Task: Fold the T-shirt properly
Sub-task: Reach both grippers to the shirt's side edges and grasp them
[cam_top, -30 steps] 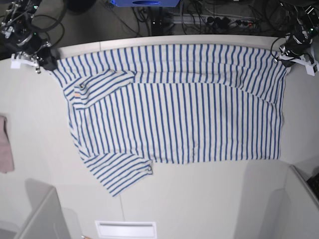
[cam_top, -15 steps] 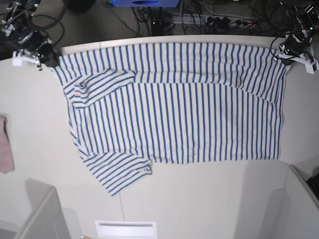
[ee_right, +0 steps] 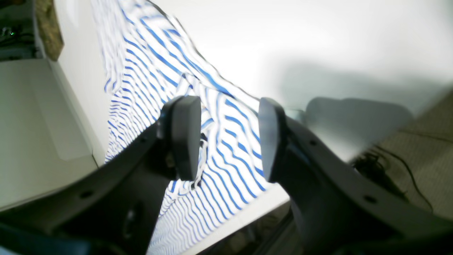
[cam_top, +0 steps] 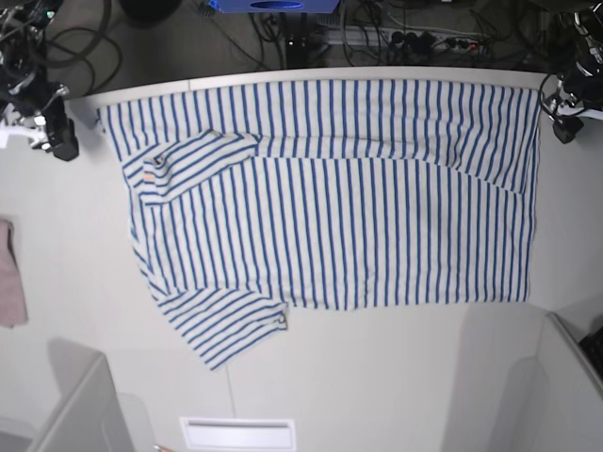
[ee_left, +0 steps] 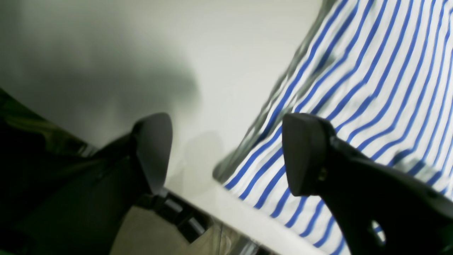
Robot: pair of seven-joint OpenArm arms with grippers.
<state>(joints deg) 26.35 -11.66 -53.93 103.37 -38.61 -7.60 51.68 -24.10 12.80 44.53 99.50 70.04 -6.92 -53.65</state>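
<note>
The white, blue-striped T-shirt (cam_top: 358, 207) lies flat across the table, its far edge along the table's back rim. One sleeve (cam_top: 193, 155) is folded over onto the body at upper left, and the other (cam_top: 226, 325) sticks out at lower left. My right gripper (cam_top: 57, 139) stands open just off the shirt's far left corner; in the right wrist view the gripper (ee_right: 228, 140) shows striped cloth (ee_right: 148, 71) lying below its spread fingers. My left gripper (cam_top: 563, 124) is open beside the far right corner. In its wrist view the gripper (ee_left: 226, 156) holds nothing and the shirt's corner (ee_left: 371, 71) rests on the table.
A plain pink cloth (cam_top: 9, 282) lies at the table's left edge. Grey partitions rise at the near left (cam_top: 85, 414) and near right (cam_top: 565, 377) corners. A white slot plate (cam_top: 237, 433) sits at the front edge. Cables and equipment (cam_top: 396, 38) crowd the floor behind the table.
Both grippers have opened and let go of the shirt's far corners, then drawn outward from it. The shirt's far edge now lies straight along the back rim.
</note>
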